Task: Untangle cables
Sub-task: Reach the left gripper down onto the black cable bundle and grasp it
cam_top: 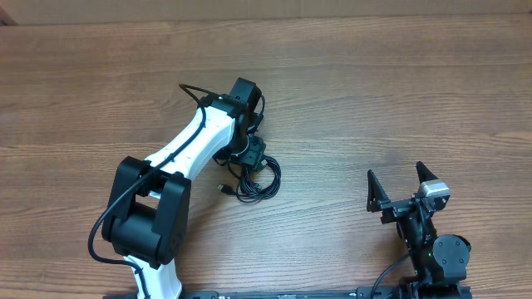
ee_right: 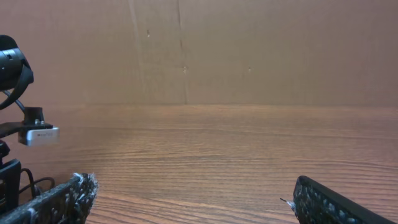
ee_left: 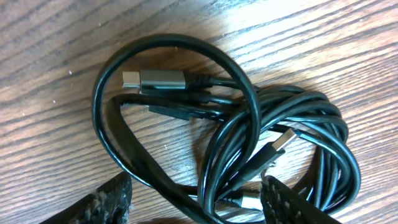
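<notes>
The cables point(cam_top: 259, 181) lie in a small black tangle on the wooden table point(cam_top: 374, 91), just right of my left arm's wrist. In the left wrist view the cables point(ee_left: 249, 124) form overlapping loops, with a grey plug point(ee_left: 155, 79) on top and a flat metal plug point(ee_left: 281, 143) among the strands. My left gripper point(ee_left: 199, 186) is down on the tangle, its fingers point(ee_left: 115, 199) closing around several strands but still apart. My right gripper point(cam_top: 395, 173) stands wide open near the front right, away from the cables, with nothing between its fingers point(ee_right: 336, 202).
A loose plug end point(cam_top: 223, 188) pokes out at the tangle's left side. The left arm's white link point(cam_top: 191, 145) slants across the table from its black base point(cam_top: 150, 220). A brown wall point(ee_right: 249, 50) bounds the table's far side.
</notes>
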Controlling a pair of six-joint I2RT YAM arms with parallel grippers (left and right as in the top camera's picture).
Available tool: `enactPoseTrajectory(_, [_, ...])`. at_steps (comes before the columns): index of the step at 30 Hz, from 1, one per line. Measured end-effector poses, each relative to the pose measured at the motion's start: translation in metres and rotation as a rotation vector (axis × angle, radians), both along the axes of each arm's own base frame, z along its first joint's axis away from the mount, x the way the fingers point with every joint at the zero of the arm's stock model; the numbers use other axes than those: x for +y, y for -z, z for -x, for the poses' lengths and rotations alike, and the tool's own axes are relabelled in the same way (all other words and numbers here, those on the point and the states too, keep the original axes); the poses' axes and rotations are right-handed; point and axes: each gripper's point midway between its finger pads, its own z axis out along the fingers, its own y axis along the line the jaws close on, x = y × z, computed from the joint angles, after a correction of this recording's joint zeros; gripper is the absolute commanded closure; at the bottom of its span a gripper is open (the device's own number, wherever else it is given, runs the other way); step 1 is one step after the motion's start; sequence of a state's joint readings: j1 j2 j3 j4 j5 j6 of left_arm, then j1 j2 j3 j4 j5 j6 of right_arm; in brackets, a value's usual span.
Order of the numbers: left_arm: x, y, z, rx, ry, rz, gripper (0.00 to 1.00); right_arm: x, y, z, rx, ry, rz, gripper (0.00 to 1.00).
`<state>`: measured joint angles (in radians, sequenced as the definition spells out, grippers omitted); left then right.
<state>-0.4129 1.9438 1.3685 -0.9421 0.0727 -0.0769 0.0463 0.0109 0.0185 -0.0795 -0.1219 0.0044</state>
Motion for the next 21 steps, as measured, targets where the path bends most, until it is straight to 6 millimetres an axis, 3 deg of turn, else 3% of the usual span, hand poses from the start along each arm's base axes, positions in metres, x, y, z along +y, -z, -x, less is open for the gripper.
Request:
enactPoseTrajectory(18, [-0.003,0.016,0.005,-0.003,-0.020,0.020,0.38,0.000,0.000,0.000,0.000,0.000,0.000,0.00])
enactPoseTrajectory(21, [-0.005,0.021,0.007,0.001,-0.021,0.033,0.45,0.000,0.000,0.000,0.000,0.000,0.000,0.00])
